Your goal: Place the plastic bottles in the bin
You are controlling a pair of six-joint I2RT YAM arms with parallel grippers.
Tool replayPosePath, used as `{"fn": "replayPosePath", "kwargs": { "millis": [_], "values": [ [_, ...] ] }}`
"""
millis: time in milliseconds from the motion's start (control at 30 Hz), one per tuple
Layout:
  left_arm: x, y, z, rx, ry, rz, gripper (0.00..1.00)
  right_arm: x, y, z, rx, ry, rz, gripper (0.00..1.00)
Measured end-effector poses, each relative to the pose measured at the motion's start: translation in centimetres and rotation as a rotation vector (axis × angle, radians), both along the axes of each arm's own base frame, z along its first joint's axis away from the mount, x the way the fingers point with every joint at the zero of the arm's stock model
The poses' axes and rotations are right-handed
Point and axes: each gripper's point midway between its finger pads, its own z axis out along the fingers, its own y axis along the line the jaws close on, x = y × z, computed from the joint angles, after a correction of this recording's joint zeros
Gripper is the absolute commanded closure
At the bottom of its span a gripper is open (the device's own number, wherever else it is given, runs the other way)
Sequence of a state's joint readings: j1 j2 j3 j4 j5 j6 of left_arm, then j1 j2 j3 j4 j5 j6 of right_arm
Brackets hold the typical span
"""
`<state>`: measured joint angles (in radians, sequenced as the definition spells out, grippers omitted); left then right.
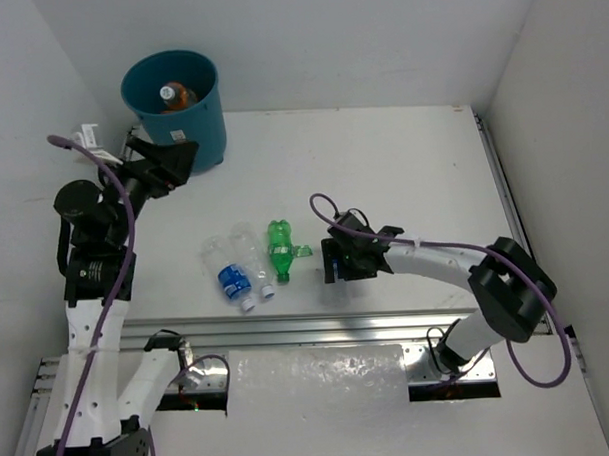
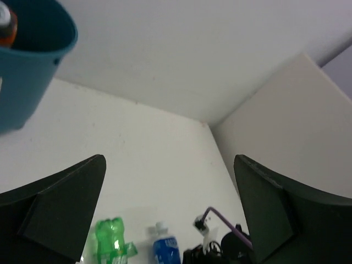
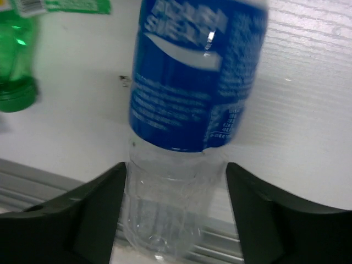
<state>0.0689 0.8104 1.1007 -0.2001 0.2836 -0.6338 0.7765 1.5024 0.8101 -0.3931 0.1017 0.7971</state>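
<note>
The right pincer (image 3: 176, 168) is closing on a blue-labelled bottle (image 3: 192, 82) at the middle of the surface (image 1: 403, 175), 4 o'clock from the bin (image 1: 206, 131). The carry toward 10 o'clock and over the rim looks next; the left pincer (image 1: 177, 157) gapes empty beside the bin.

Teal bin (image 1: 207, 129); blue-labelled, seemingly clear bottle (image 3: 192, 82)
</note>
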Motion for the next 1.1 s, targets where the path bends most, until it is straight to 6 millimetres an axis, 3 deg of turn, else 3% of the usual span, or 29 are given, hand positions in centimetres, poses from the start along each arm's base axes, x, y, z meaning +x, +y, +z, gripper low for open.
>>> {"fn": "replayPosePath", "kwargs": {
  "millis": [100,200,333,400,500,633,733,867,900,967,1000,1033,1100],
  "values": [
    [0.2,-1.0,-3.6,0.015,0.085,-0.059,0.00,-0.2,-0.3,-1.6,-0.029,0.023,0.000,0.54],
    [0.5,-2.5,-6.7,0.030,0.161,-0.133,0.00,-0.1,-0.2,-1.4,0.002,-0.013,0.014,0.71],
    [-1.1,-8.1,-10.5,0.052,0.244,-0.334,0.00,-1.1,-1.3,0.5,0.050,-0.100,0.075,0.76],
    [-2.6,-11.6,-11.3,0.068,0.259,-0.461,0.00,-1.0,-1.2,3.5,0.110,-0.196,0.122,0.76],
    [-4.6,-16.1,-11.9,0.089,0.258,-0.622,0.00,-0.5,-0.5,9.7,0.232,-0.392,0.201,0.75],
    [-7.1,-21.2,-12.5,0.108,0.233,-0.801,0.00,-1.5,-0.2,17.9,0.378,-0.624,0.325,0.74],
    [-9.1,-24.3,-12.1,0.112,0.190,-0.913,0.00,-2.9,0.0,21.6,0.451,-0.721,0.410,0.75],
    [-11.5,-27.6,-11.5,0.106,0.128,-1.036,0.01,-5.1,0.4,23.7,0.530,-0.765,0.532,0.74],
    [-11.7,-28.3,-11.6,0.106,0.124,-1.056,0.04,-5.6,0.5,23.9,0.546,-0.768,0.555,0.74],
    [-12.2,-29.7,-11.9,0.107,0.126,-1.094,0.33,-6.4,0.6,24.3,0.571,-0.772,0.592,0.73],
    [-12.4,-30.2,-11.9,0.103,0.124,-1.114,0.67,-6.7,0.6,24.2,0.573,-0.769,0.605,0.73],
    [-12.7,-30.6,-11.6,0.098,0.114,-1.130,0.80,-6.8,0.5,24.0,0.570,-0.764,0.609,0.71],
    [-12.6,-31.0,-11.6,0.114,0.098,-1.137,1.00,-6.7,0.2,23.9,0.565,-0.765,0.595,0.51]
  ]
}}
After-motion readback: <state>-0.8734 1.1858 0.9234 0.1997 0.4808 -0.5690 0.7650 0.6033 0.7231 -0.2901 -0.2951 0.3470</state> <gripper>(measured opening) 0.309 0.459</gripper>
